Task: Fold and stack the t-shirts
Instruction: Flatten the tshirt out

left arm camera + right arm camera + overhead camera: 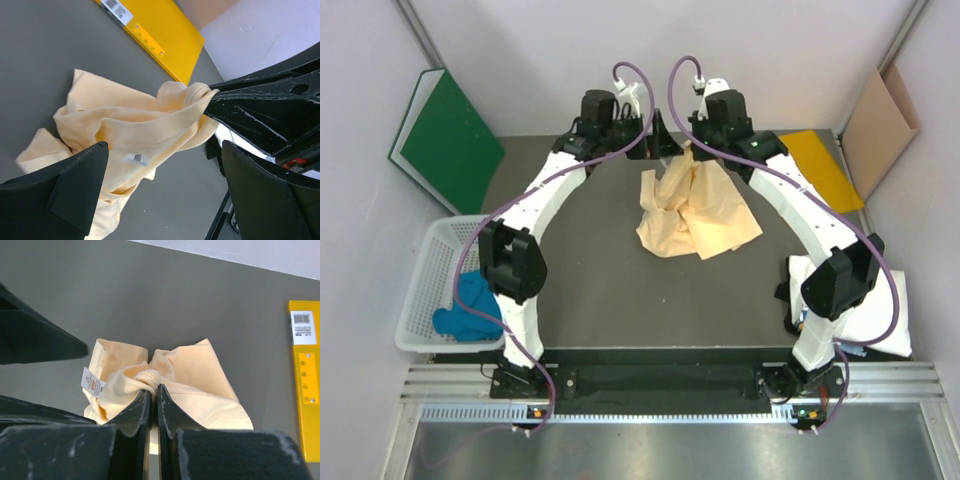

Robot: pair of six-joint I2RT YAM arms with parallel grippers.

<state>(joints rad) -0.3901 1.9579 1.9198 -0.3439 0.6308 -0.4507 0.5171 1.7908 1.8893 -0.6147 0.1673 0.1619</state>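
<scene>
The pale peach-yellow t-shirt (695, 215) lies crumpled on the table (600, 290), with its far edge pulled up off the surface. The right gripper (154, 390) is clenched tight on a bunched, ribbed bit of that edge, probably the neckline; the left gripper (164, 145) hangs just beside the same bunch with its fingers spread wide and nothing between them. The cloth looks thin, light and limp, so it should drape and slide rather than hold a shape, and a single pinch will let it hang in a rope. A second hold is best taken on a seam or hem a little along from the first, so the two points can stretch it flat. A white care label (91, 382) with red print hangs near the pinched edge, its print too small to read. The yellow folder (302, 380), just right of the shirt, bears a barcode sticker (302, 326), also unreadable. The teal-blue t-shirt (470, 305) sits in a basket (425, 270) well to the shirt's near left; the white t-shirt (885, 310) lies well to its near right.
</scene>
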